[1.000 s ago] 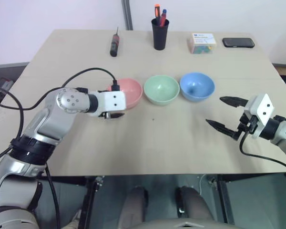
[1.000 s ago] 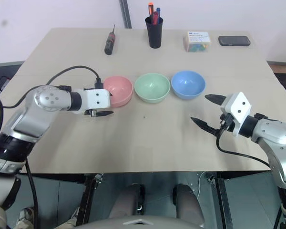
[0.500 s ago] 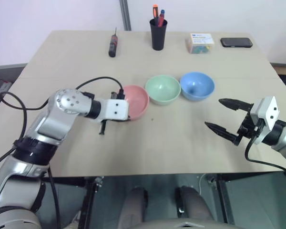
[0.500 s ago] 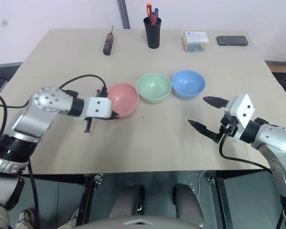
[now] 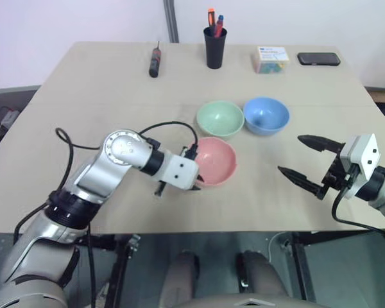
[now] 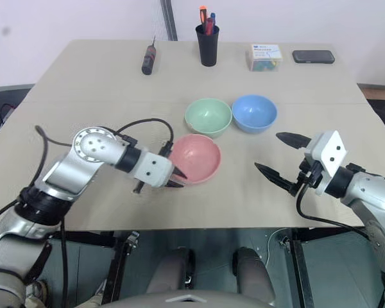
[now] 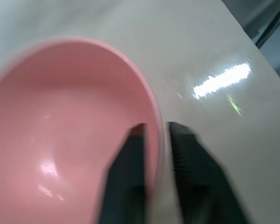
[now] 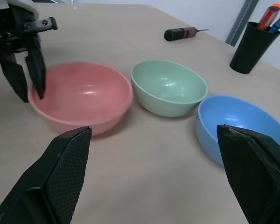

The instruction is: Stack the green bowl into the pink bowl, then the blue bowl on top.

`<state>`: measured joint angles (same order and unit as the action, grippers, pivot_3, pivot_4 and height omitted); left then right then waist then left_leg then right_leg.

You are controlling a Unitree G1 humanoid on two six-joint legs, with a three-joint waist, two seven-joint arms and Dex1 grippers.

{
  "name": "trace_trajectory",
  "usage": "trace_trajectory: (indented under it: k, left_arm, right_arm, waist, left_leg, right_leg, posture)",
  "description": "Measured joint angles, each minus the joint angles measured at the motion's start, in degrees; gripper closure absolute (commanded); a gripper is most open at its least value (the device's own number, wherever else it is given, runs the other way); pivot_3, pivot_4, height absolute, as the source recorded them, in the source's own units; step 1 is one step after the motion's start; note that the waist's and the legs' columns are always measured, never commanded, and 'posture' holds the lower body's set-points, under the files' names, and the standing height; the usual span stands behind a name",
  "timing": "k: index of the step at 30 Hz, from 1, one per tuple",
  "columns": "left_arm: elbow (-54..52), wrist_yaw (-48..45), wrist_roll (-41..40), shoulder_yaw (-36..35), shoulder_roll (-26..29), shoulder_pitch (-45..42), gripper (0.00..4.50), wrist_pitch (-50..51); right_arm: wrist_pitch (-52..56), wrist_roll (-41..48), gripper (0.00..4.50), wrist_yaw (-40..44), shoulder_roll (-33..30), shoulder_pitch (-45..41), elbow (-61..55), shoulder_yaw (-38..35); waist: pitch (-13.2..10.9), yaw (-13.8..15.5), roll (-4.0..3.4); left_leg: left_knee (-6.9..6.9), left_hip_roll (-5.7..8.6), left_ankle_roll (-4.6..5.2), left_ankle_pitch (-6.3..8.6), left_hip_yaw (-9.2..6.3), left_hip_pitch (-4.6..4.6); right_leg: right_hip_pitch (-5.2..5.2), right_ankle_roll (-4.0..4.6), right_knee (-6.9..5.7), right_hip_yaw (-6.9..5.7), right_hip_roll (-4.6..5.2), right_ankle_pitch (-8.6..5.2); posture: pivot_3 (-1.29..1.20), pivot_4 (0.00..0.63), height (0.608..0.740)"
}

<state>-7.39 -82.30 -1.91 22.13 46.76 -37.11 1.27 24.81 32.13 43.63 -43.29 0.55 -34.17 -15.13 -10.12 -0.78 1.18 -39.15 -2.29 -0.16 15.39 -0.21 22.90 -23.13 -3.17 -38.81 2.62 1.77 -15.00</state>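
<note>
The pink bowl [image 5: 216, 159] sits upright on the table, nearer me than the green bowl [image 5: 219, 119] and the blue bowl [image 5: 265, 115], which stand side by side. My left gripper [image 5: 197, 179] is at the pink bowl's near-left rim, pointing down. Its fingers stand a little apart, one inside and one outside the rim [image 7: 155, 100]. The right wrist view shows the same straddle, with a gap around the rim [image 8: 35, 100]. My right gripper [image 5: 290, 154] hovers open and level, right of the bowls, holding nothing.
A black pen cup [image 5: 215, 46], a screwdriver [image 5: 155, 61], a small box [image 5: 273, 58] and a phone [image 5: 319, 59] line the table's far side. The near table edge [image 5: 199, 226] runs just below both grippers.
My left gripper pulled the pink bowl out of the row, toward me and to the right, to a spot in front of the green bowl. Its fingers have since parted slightly. The right gripper stayed put.
</note>
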Motion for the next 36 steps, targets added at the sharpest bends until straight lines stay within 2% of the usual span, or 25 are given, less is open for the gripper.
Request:
trace_trajectory:
  k: [1, 2, 6, 10, 13, 16, 20, 22, 28, 31, 34, 36]
  left_arm:
    - [0.2, 0.0, 0.0, -0.1, -0.3, -0.4, 1.98, -0.2]
    - [0.3, 0.1, 0.0, -0.1, -0.5, -0.5, 1.81, -0.3]
    - [-0.2, 0.8, -3.3, -2.8, -0.7, -1.0, 1.81, 3.9]
    - [0.1, 0.8, -5.7, -9.2, 6.0, -2.8, 1.81, 7.9]
    - [7.8, 2.7, -1.8, -10.9, 8.5, -8.1, 1.81, 3.3]
    - [19.4, 8.2, 6.4, -8.9, 6.2, -14.8, 1.81, -7.7]
    - [38.9, 16.6, 16.9, -2.0, -2.6, -24.9, 1.81, -24.8]
    - [42.3, 17.8, 18.5, -0.8, -4.1, -26.3, 1.81, -28.0]
    - [62.7, 27.4, 28.5, 5.6, -11.6, -36.2, 1.81, -41.4]
    - [67.4, 30.7, 31.8, 7.9, -14.2, -37.3, 1.81, -44.1]
    - [71.1, 32.6, 34.1, 9.6, -16.3, -37.9, 2.54, -45.9]
    - [73.5, 34.1, 35.5, 10.0, -17.3, -38.9, 3.41, -46.6]
  right_arm:
    - [0.0, 0.0, 0.0, -0.3, 0.0, 0.3, -0.2, -0.3]
    - [0.0, 0.0, 0.0, -0.3, 0.0, 0.3, -0.2, -0.5]
    - [0.0, 0.0, 0.0, -0.6, 0.0, 0.3, -0.9, -0.8]
    - [-0.1, -0.3, 0.0, -0.8, 0.1, 0.3, -0.7, -0.8]
    - [-0.5, -0.5, 0.0, -1.1, 0.7, -1.0, 0.0, -0.5]
    - [-0.9, -0.9, 0.0, -1.3, 1.3, -2.6, 0.9, 0.7]
    - [-1.3, -1.7, 0.0, -1.3, 1.7, -4.3, 1.6, 2.8]
    - [-1.4, -1.8, 0.0, -1.3, 1.7, -4.4, 1.6, 3.0]
    - [-1.3, -2.4, 0.0, -2.3, 2.1, -3.2, 0.3, 3.5]
    - [-1.1, -2.5, 0.0, -3.1, 2.2, -2.4, -1.0, 3.4]
    - [-1.0, -2.5, 0.0, -4.0, 2.2, -1.6, -2.0, 3.3]
    - [-0.9, -2.5, 0.0, -4.4, 2.2, -1.1, -2.4, 3.1]
  waist:
    - [0.0, -0.1, 0.0]
    - [0.0, -0.1, -0.01]
    - [0.0, 0.0, 0.0]
    - [0.0, -0.1, 0.0]
    - [0.0, 0.2, 0.0]
    - [0.0, 0.8, 0.02]
    - [0.0, 1.6, 0.04]
    - [0.0, 1.5, 0.03]
    - [0.0, 1.2, 0.04]
    - [0.0, 1.3, 0.04]
    - [0.0, 1.3, 0.05]
    - [0.0, 1.3, 0.05]
  left_leg:
    - [0.0, 0.0, 0.0, 0.0, 0.03, -0.01]
    - [0.0, 0.0, 0.0, 0.0, 0.03, -0.02]
    - [-0.01, -0.02, 0.0, 0.0, 0.0, 0.0]
    - [0.01, -0.05, 0.0, 0.0, 0.0, -0.01]
    - [-0.03, -0.02, 0.0, 0.0, 0.0, -0.03]
    - [-0.08, 0.03, 0.0, 0.0, -0.03, -0.02]
    - [-0.09, 0.05, 0.0, 0.0, -0.06, 0.1]
    - [-0.07, 0.05, 0.02, 0.01, -0.04, 0.15]
    - [-0.15, 0.05, 0.03, 0.01, -0.11, 0.8]
    - [-0.17, 0.07, 0.03, 0.02, -0.15, 0.83]
    - [-0.19, 0.07, 0.03, 0.02, -0.17, 0.83]
    - [-0.19, 0.07, 0.03, 0.02, -0.18, 0.83]
  right_leg:
    - [0.0, 0.0, -0.01, 0.02, 0.0, 0.0]
    - [0.0, 0.0, -0.01, 0.03, 0.0, 0.0]
    - [0.0, 0.0, -0.01, 0.0, -0.01, 0.0]
    - [-0.04, 0.0, -0.02, 0.01, -0.05, -0.01]
    - [0.0, -0.01, -0.02, -0.01, -0.03, -0.01]
    - [0.06, -0.01, 0.01, -0.03, 0.0, 0.0]
    - [0.01, -0.01, 0.07, -0.06, -0.01, 0.0]
    - [-0.05, -0.01, 0.1, -0.03, -0.01, 0.0]
    - [-0.66, -0.01, 0.04, -0.08, -0.01, 0.01]
    - [-0.66, -0.02, 0.05, -0.13, 0.03, 0.01]
    - [-0.66, -0.02, 0.03, -0.14, 0.03, 0.01]
    - [-0.66, -0.02, 0.02, -0.15, 0.02, 0.01]
  posture:
    - [0.0, 0.15, 0.74]
    - [0.0, 0.15, 0.74]
    - [0.0, 0.15, 0.74]
    - [0.0, 0.15, 0.74]
    - [0.0, 0.15, 0.74]
    - [0.0, 0.15, 0.74]
    - [0.0, 0.15, 0.74]
    - [0.0, 0.15, 0.74]
    - [0.0, 0.15, 0.74]
    - [0.0, 0.15, 0.74]
    - [0.0, 0.15, 0.74]
    - [0.0, 0.15, 0.74]
